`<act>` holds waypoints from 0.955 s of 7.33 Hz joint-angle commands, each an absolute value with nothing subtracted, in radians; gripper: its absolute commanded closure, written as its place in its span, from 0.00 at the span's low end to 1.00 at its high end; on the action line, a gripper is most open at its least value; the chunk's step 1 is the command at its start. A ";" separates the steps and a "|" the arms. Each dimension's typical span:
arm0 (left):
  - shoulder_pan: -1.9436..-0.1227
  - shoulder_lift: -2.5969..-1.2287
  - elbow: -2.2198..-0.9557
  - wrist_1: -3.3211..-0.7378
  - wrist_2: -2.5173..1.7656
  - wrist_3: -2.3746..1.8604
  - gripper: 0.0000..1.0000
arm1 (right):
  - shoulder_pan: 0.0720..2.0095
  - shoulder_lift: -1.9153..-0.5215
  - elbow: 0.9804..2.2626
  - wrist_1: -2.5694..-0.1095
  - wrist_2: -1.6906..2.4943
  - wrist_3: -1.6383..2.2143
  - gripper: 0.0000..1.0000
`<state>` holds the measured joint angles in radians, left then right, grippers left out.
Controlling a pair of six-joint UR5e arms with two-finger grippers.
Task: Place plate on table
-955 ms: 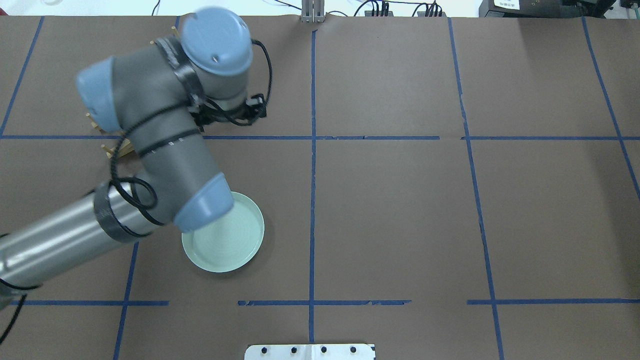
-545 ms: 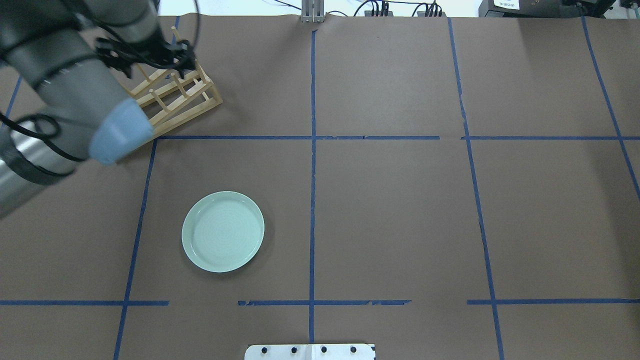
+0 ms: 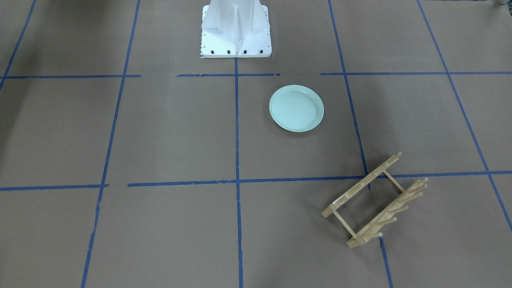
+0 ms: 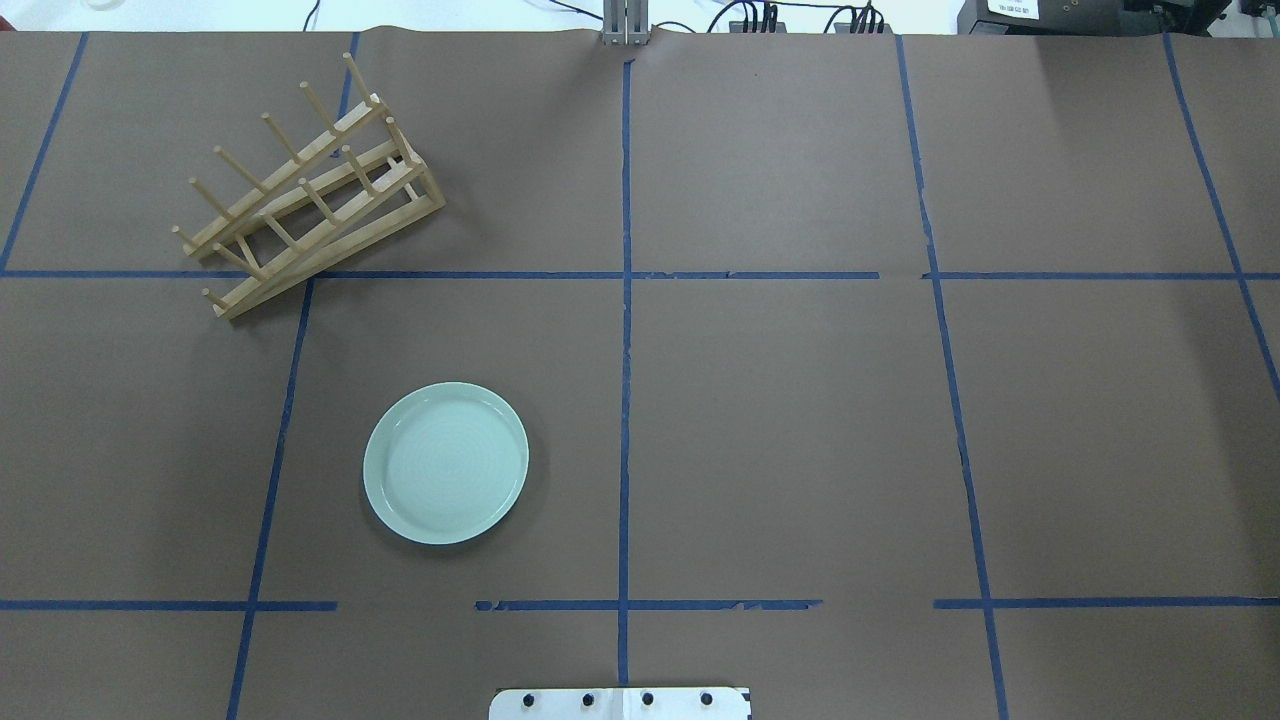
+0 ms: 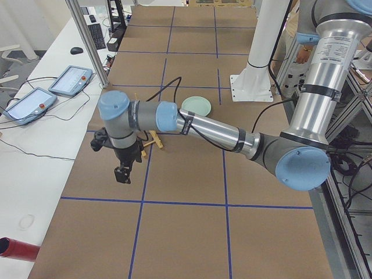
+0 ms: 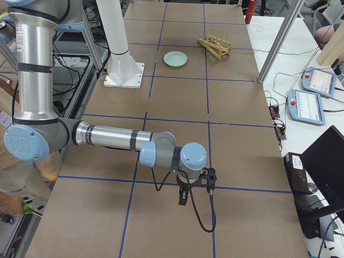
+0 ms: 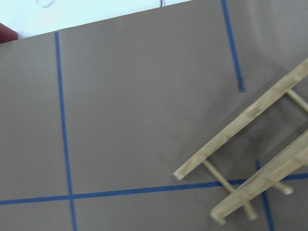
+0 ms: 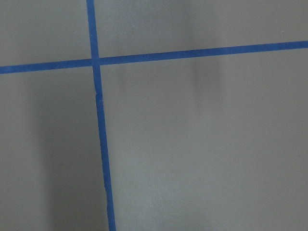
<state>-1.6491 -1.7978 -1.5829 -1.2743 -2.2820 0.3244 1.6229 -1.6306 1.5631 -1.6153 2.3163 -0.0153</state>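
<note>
The pale mint-green plate [image 4: 446, 463] lies flat and alone on the brown table [image 4: 780, 420], left of the middle tape line. It also shows in the front view [image 3: 296, 108] and, small, in both side views [image 5: 195, 104] [image 6: 175, 59]. Neither gripper is in the overhead or front view. My left gripper [image 5: 122, 173] hangs above the table's left end, beyond the rack and far from the plate. My right gripper [image 6: 183, 199] hangs above the table's right end. I cannot tell whether either is open or shut.
A light wooden peg rack [image 4: 310, 190] stands at the far left, behind the plate; it also shows in the left wrist view [image 7: 255, 159]. The white robot base [image 3: 235, 28] is at the near edge. Teach pendants [image 5: 70, 78] lie beside the table.
My left arm has swung away from over the plate, past the rack and out of the overhead view to the left. The plate has stayed in place.
</note>
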 commanded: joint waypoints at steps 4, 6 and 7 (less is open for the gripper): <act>-1.674 -1.694 -1.531 -1.385 -2.404 0.364 0.00 | 1.623 -1.631 1.563 -1.615 2.316 -0.015 0.00; -1.664 -1.667 -1.522 -1.457 -2.404 0.251 0.00 | 1.623 -1.631 1.563 -1.615 2.316 -0.015 0.00; -1.651 -1.664 -1.523 -1.513 -2.401 0.171 0.00 | 1.623 -1.631 1.563 -1.615 2.316 -0.015 0.00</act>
